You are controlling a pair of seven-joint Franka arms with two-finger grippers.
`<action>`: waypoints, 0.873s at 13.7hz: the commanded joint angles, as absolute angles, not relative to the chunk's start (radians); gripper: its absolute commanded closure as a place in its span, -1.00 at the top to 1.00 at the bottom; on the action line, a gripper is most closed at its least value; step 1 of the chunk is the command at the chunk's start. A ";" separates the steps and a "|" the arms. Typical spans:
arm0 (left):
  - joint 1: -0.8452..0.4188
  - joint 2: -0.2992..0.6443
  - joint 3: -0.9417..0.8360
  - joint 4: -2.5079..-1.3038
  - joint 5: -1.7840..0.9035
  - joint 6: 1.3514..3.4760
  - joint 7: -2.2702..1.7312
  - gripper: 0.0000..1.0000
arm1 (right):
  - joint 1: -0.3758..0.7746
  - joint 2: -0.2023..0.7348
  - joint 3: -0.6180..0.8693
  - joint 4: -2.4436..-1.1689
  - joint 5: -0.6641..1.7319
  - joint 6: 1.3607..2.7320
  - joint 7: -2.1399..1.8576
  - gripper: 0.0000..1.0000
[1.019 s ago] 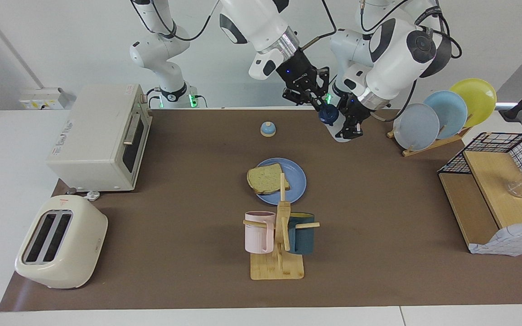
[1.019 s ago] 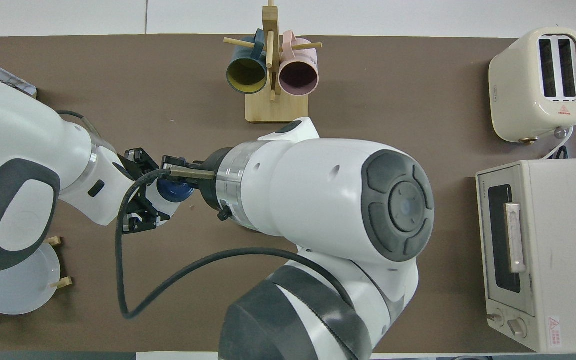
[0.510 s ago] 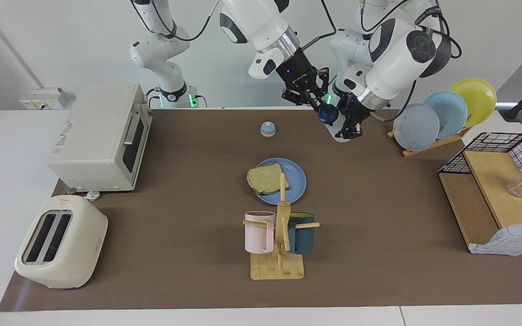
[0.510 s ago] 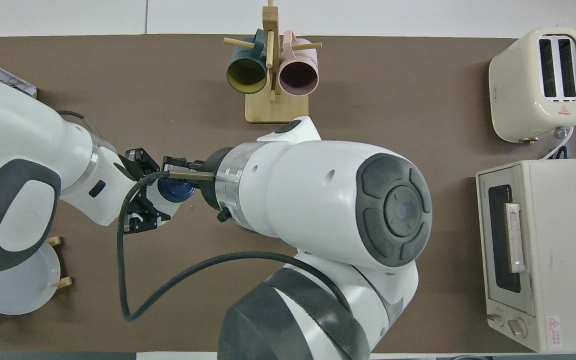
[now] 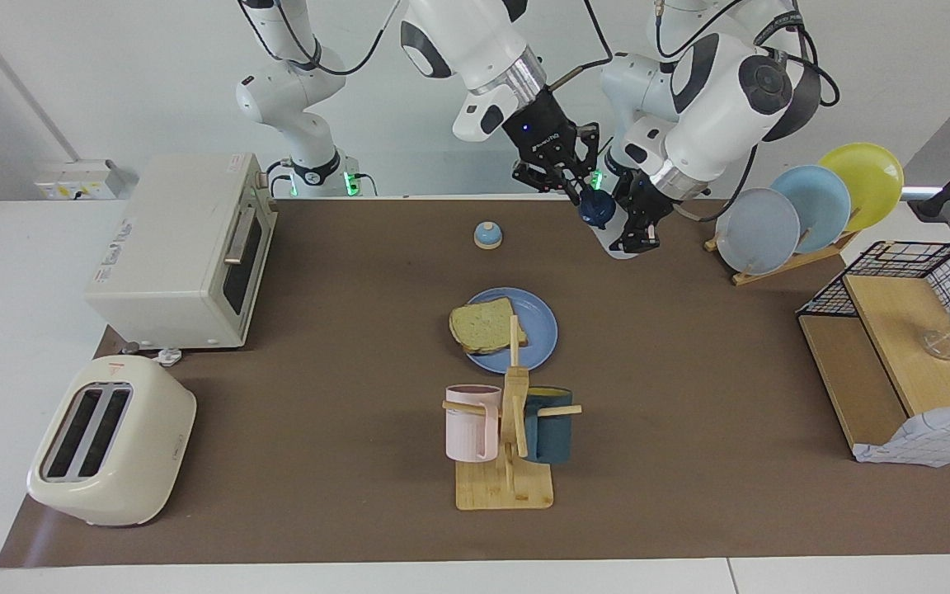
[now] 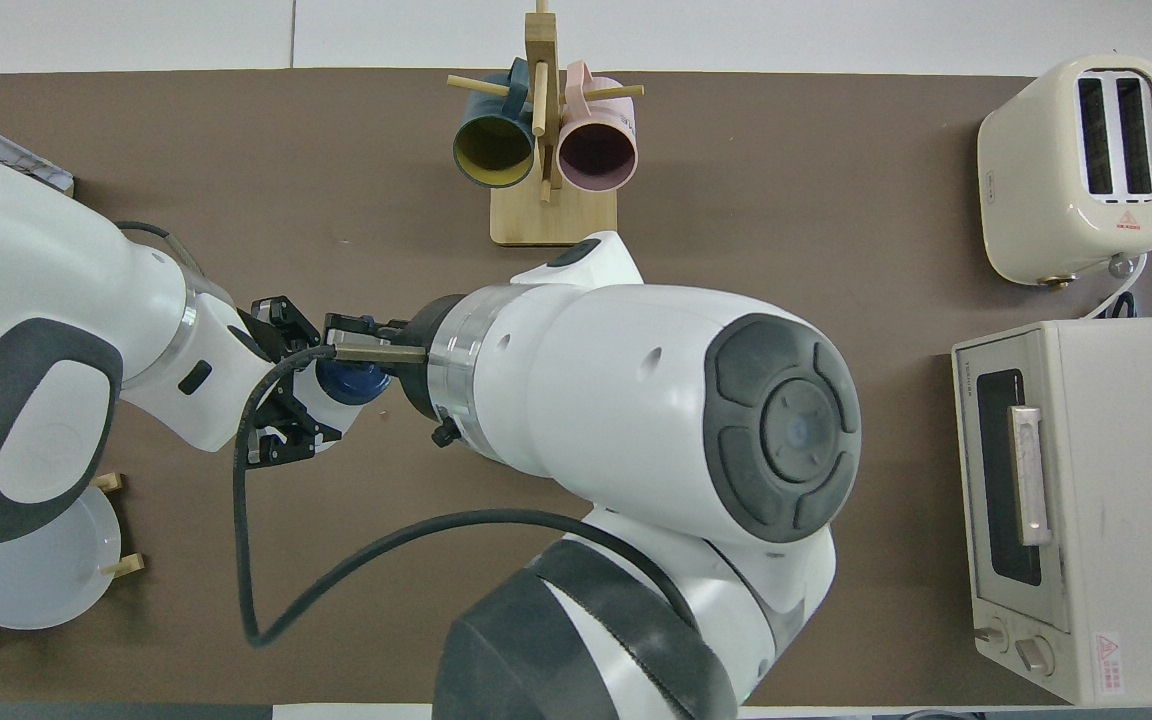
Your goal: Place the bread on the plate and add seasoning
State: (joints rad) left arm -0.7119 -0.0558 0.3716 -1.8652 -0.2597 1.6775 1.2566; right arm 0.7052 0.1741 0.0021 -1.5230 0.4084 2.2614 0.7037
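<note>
The bread (image 5: 483,326) lies on the blue plate (image 5: 539,330) in the middle of the mat; my right arm hides both in the overhead view. The seasoning (image 5: 617,244), a white bottle with a navy cap (image 6: 344,380), is held tilted in the air over the mat's edge nearest the robots. My left gripper (image 5: 636,227) is shut on the bottle's body. My right gripper (image 5: 585,195) reaches across from its own side, and its fingertips are part open at the top of the cap. In the overhead view the right gripper (image 6: 351,350) meets the left gripper (image 6: 311,385) at the cap.
A small blue bell (image 5: 487,236) sits between the plate and the robots. A mug rack (image 5: 508,429) stands just past the plate. A toaster oven (image 5: 182,247) and toaster (image 5: 108,441) fill the right arm's end. Upright plates (image 5: 805,210) and a wire shelf (image 5: 895,346) fill the left arm's end.
The right arm's elbow has drifted slightly. Both grippers and the bottle stay almost where they were.
</note>
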 commanded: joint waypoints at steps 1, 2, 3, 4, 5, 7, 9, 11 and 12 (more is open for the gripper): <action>-0.715 -0.081 0.370 -1.888 -0.255 1.697 1.238 -1.00 | 0.707 0.175 0.000 -1.523 0.393 2.275 0.686 -0.80; -0.715 -0.081 0.370 -1.888 -0.255 1.697 1.238 -1.00 | 0.707 0.175 0.002 -1.522 0.393 2.276 0.686 -1.00; -0.715 -0.083 0.370 -1.888 -0.253 1.697 1.236 -1.00 | 0.707 0.175 0.002 -1.522 0.393 2.276 0.687 -1.00; -0.716 -0.081 0.370 -1.888 -0.255 1.697 1.236 -1.00 | 0.706 0.175 0.002 -1.522 0.394 2.275 0.689 -1.00; -0.715 -0.083 0.370 -1.888 -0.253 1.697 1.236 -1.00 | 0.706 0.175 0.002 -1.522 0.403 2.276 0.695 -1.00; -0.715 -0.081 0.370 -1.888 -0.255 1.697 1.236 -1.00 | 0.698 0.179 0.002 -1.523 0.423 2.276 0.703 -1.00; -0.715 -0.081 0.370 -1.888 -0.253 1.697 1.236 -1.00 | 0.690 0.179 0.000 -1.523 0.489 2.283 0.738 -1.00; -0.715 -0.083 0.370 -1.890 -0.255 1.697 1.236 -1.00 | 0.666 0.179 0.000 -1.526 0.572 2.296 0.764 -1.00; -0.715 -0.083 0.370 -1.891 -0.253 1.697 1.236 -1.00 | 0.663 0.179 -0.002 -1.528 0.616 2.301 0.782 -1.00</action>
State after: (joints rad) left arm -0.7118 -0.0579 0.3737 -1.8640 -0.2602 1.6847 1.2481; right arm 0.6863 0.1792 -0.0071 -1.5271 0.5449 2.2619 0.7462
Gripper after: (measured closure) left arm 0.520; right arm 0.863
